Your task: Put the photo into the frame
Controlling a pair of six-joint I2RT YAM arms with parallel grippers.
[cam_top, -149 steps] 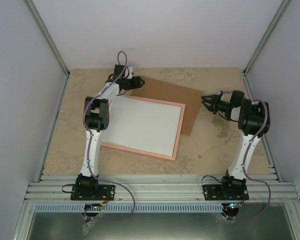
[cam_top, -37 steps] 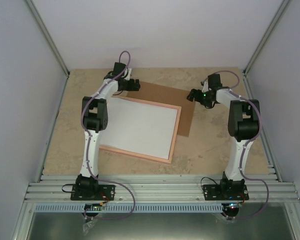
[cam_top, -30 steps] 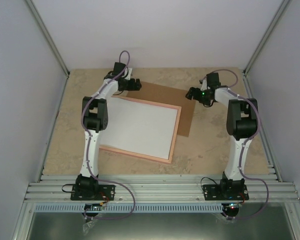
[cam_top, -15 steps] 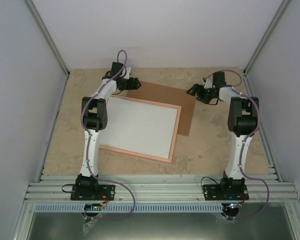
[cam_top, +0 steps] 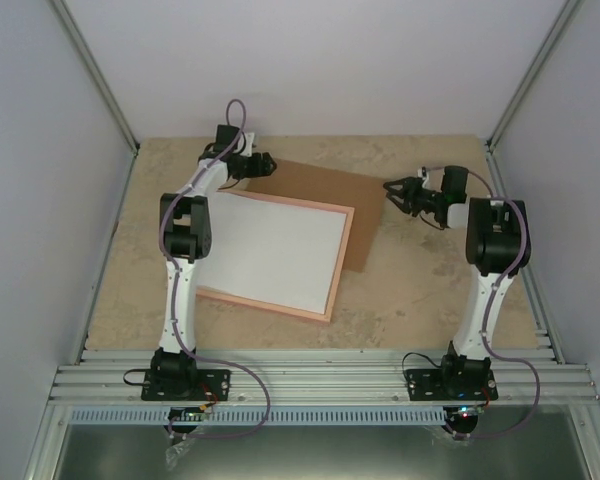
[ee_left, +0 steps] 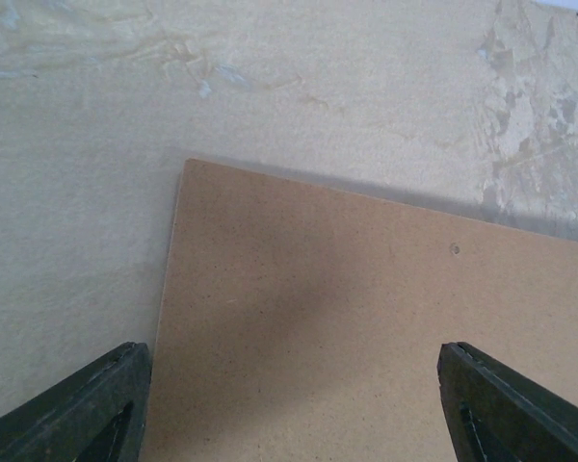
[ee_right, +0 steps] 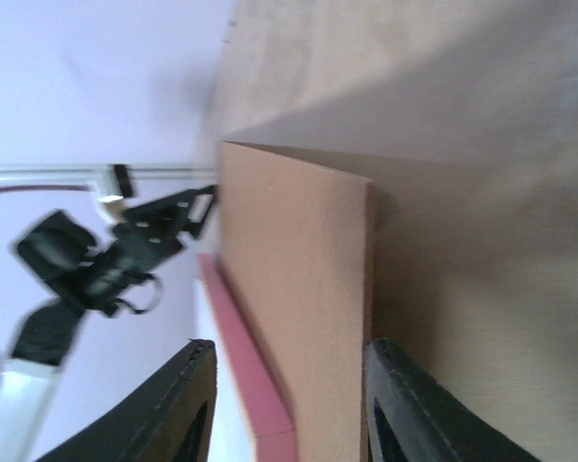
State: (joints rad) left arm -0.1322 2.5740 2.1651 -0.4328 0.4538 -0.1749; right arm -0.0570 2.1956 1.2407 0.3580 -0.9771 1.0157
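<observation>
The frame [cam_top: 265, 306] lies flat on the tabletop [cam_top: 430, 290], a little left of the middle, turned slightly askew. The plain white space inside its pink rim is empty. The frame's far right part overlaps the photo, a brown board [cam_top: 325, 185] that juts out beyond it toward the back and the right.

The left fingers [ee_left: 91, 404] hover at the far left corner of the frame, above the board's far left corner. They stand wide apart with nothing between them, and the wrist view shows bare board and tabletop below.

The right fingers [ee_right: 183, 404] are turned on their side at the board's right corner, level with the frame's far edge. They stand partly apart. In the wrist view the board's corner fills the gap between them and the pink rim shows just beyond it. They are not clamped on anything that shows, and whether either finger touches the board cannot be told
</observation>
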